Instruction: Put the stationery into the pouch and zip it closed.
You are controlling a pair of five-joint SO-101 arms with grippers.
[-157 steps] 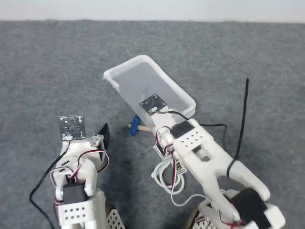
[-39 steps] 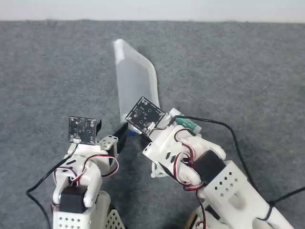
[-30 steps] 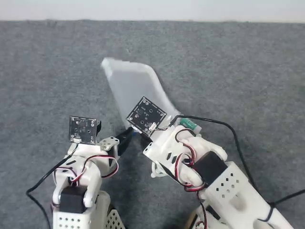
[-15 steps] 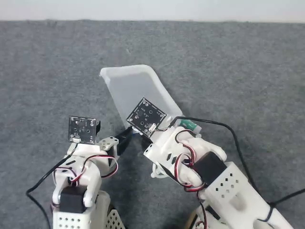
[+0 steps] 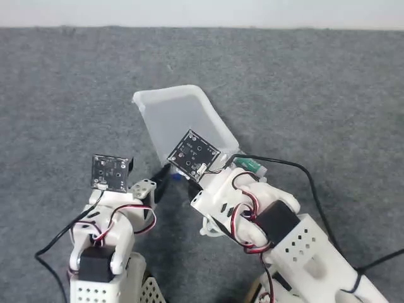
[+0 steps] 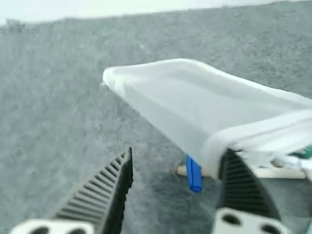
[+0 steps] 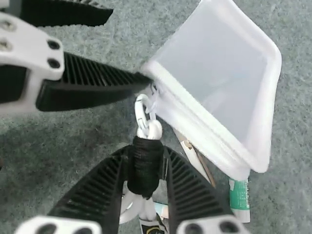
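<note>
The right claw (image 7: 146, 150) is clamped tight on the black tab of the zip pull (image 7: 145, 117). It holds up the near end of the pouch (image 5: 180, 120), which slopes away to the far side over the grey mat (image 5: 328, 82). The left claw (image 6: 179, 155) is wide open and holds nothing; one finger touches the pouch's near left corner. The pouch looks empty. The blue pen (image 6: 193, 174) and the pencil (image 6: 265, 172) lie on the mat under its raised end, and a green-and-white tube (image 7: 239, 192) lies just right of it.

With the left claw not gripping, a tug on the pull would likely drag the whole pouch rather than slide the zip. It could also shut the pouch with the stationery outside. The light pouch may swing or twist on the tab as well.
</note>
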